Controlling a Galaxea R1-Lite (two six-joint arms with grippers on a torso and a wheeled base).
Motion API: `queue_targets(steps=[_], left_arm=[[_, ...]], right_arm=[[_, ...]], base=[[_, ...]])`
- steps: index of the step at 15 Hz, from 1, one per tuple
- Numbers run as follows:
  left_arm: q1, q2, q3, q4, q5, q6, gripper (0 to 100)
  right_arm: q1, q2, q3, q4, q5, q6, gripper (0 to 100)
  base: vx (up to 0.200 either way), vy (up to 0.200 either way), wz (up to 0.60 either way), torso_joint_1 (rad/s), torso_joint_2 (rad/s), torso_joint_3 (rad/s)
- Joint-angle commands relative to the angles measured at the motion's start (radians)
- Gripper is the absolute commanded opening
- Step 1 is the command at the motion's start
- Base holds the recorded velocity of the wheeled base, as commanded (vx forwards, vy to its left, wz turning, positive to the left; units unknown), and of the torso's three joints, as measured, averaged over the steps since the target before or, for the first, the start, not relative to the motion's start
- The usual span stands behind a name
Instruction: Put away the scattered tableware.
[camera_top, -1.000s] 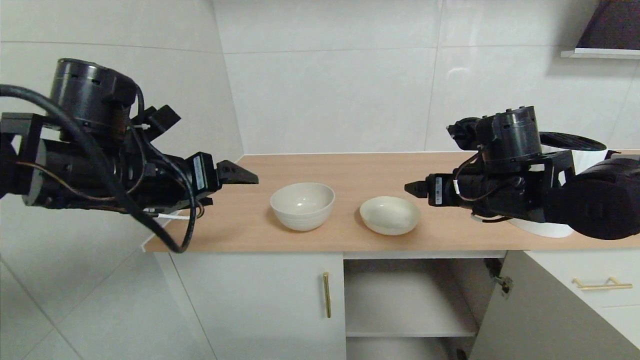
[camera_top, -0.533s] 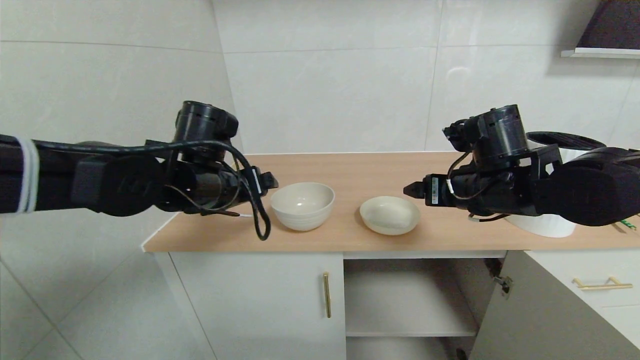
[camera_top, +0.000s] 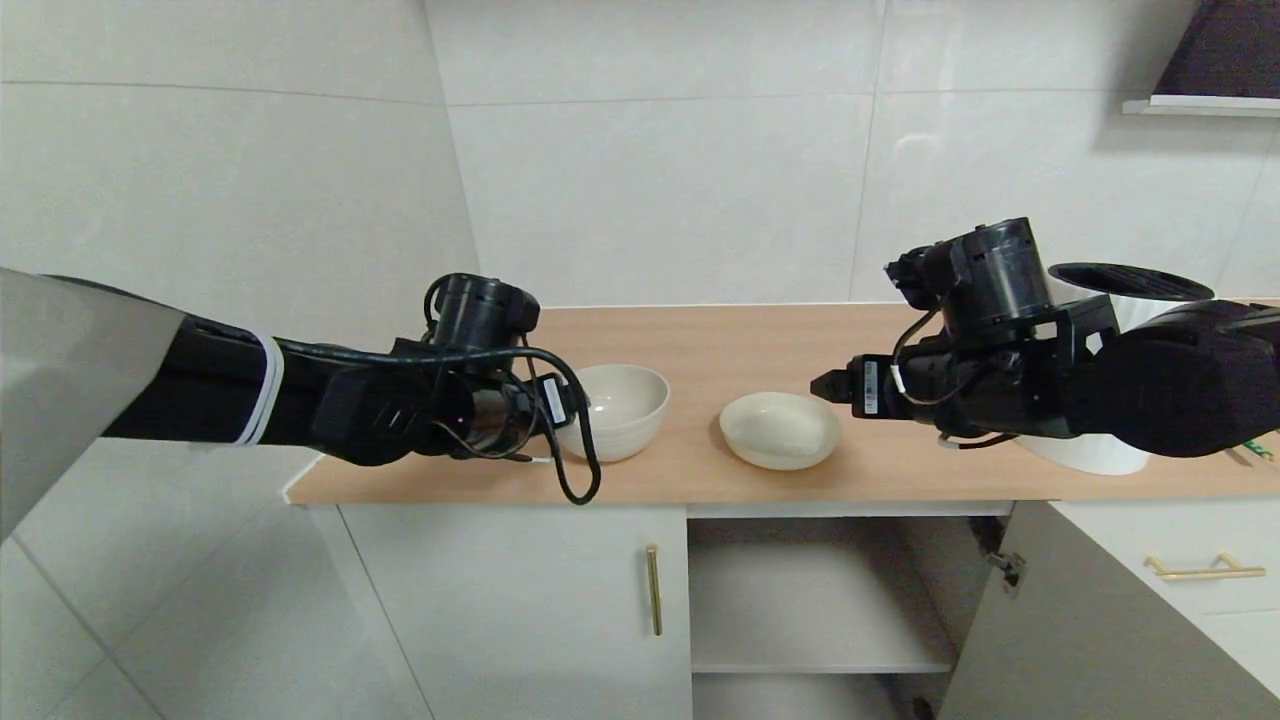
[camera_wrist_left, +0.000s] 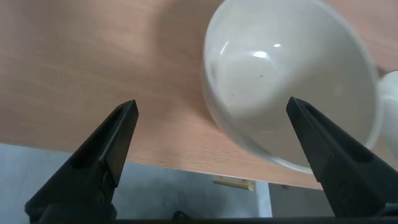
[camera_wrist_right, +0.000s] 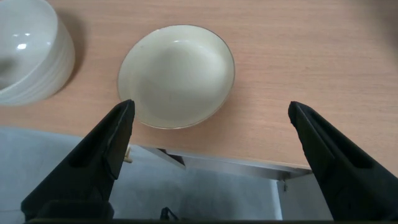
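Wooden counter (camera_top: 760, 340) holds both pieces of tableware, so nothing looks put away yet. A deep white bowl (camera_top: 610, 410) sits upright toward the left. A shallower cream bowl (camera_top: 780, 430) rests just to its right, near but apart from it. Below them a cabinet (camera_top: 800, 600) stands with its door (camera_top: 1080, 620) swung open and a bare shelf inside, the likely place for them. Judging by this, the work is at its start: each bowl has yet to be gripped, lifted and carried down.

On the left, the left arm stretches out low and roughly level along the counter's front. The left gripper (camera_wrist_left: 211, 109) is close against the deep bowl's left side. Its jaws are spread wide and hold nothing, and whether one finger touches the wall is hard to tell. The right arm comes in from the right, also about level. The right gripper (camera_wrist_right: 211, 107) hangs above the counter just beside the shallow bowl, jaws spread wide and empty. A white vessel (camera_top: 1090, 455) stands behind that arm.
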Motion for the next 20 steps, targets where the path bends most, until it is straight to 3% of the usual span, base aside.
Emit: queue_targets(steps=[1, 3, 4, 10, 16, 20], left_arm=[[0.003, 0.011, 0.0, -0.002, 0.001, -0.005, 100], [0.001, 0.011, 0.0, -0.002, -0.004, -0.005, 100], [0.001, 0.013, -0.001, -0.002, -0.005, -0.005, 0], [0.001, 0.008, 0.0, -0.002, -0.016, -0.005, 0], [-0.019, -0.148, 0.072, -0.001, -0.019, 0.003, 0], [-0.02, -0.159, 0.097, -0.001, -0.068, 0.004, 0]], right_arm=[[0.002, -0.002, 0.007, -0.002, -0.003, 0.0, 100], [0.002, -0.004, 0.008, -0.002, -0.003, 0.0, 100], [0.002, -0.005, 0.008, -0.002, -0.003, 0.0, 100], [0.003, -0.012, 0.015, -0.002, -0.012, 0.0, 100], [0.002, 0.001, 0.008, -0.004, -0.012, 0.0, 100], [-0.025, 0.085, -0.035, -0.002, -0.012, 0.0, 100]], base=[[0.0, 0.0, 0.0, 0.0, 0.0, 0.0], [0.0, 0.0, 0.0, 0.0, 0.0, 0.0], [0.0, 0.0, 0.0, 0.0, 0.0, 0.0], [0.0, 0.0, 0.0, 0.0, 0.0, 0.0], [0.0, 0.0, 0.0, 0.0, 0.0, 0.0], [0.0, 0.0, 0.0, 0.0, 0.0, 0.0]])
